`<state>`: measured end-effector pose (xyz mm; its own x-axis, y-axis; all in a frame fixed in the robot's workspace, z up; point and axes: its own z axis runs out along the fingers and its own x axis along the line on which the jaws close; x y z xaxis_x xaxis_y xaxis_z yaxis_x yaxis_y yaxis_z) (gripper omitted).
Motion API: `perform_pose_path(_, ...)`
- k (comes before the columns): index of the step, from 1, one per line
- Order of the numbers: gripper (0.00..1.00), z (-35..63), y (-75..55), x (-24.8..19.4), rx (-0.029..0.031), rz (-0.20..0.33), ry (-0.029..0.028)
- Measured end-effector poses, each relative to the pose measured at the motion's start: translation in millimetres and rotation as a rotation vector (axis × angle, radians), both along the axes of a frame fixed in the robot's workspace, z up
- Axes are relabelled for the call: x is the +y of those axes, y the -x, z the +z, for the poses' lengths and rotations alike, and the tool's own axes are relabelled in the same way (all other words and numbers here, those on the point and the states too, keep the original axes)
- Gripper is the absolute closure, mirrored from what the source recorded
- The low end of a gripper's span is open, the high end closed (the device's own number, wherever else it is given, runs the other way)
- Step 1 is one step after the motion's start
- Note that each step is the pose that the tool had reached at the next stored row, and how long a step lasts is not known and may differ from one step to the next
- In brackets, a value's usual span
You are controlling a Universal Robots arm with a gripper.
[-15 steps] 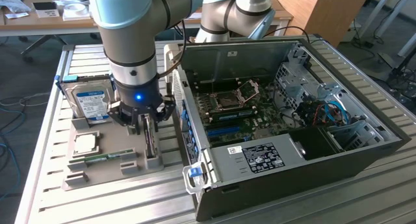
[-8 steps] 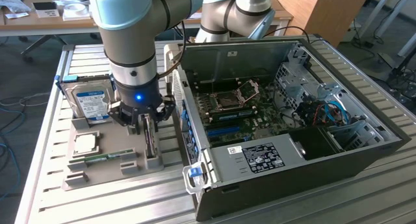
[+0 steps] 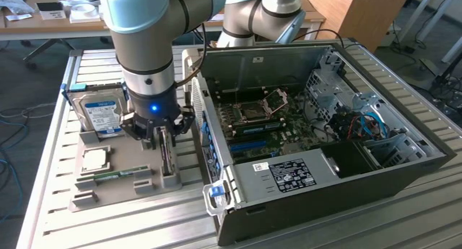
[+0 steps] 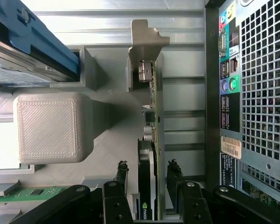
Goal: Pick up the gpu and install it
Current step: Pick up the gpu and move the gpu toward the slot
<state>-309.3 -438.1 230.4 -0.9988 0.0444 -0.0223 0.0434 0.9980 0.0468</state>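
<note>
Gpu (image 3: 167,158): stands on edge in a slot at the tray (image 3: 116,197) edge beside the case (image 3: 404,168). Gripper (image 3: 163,134): spread, fingers (image 4: 122,173) flanking gpu, gaps either side. Hard drive (image 3: 99,112): upright at tray corner.

A slatted aluminium table (image 3: 108,227) stands on dark floor (image 3: 29,86) with loose blue cables (image 3: 13,119); behind it, a cluttered desk (image 3: 43,24) and a wooden panel (image 3: 361,11)

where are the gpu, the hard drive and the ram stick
gpu (image 4: 151,140), wrist view, card edge facing the camera
hard drive (image 3: 101,111), exterior view, blue-and-white label
ram stick (image 3: 114,175), exterior view, middle of the green strip
</note>
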Motion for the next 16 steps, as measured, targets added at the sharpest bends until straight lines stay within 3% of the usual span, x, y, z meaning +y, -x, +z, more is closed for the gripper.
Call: perform_pose_path(16, 0.53, -0.1, 0.4, 0.0, 0.0001, 0.0, 0.0)
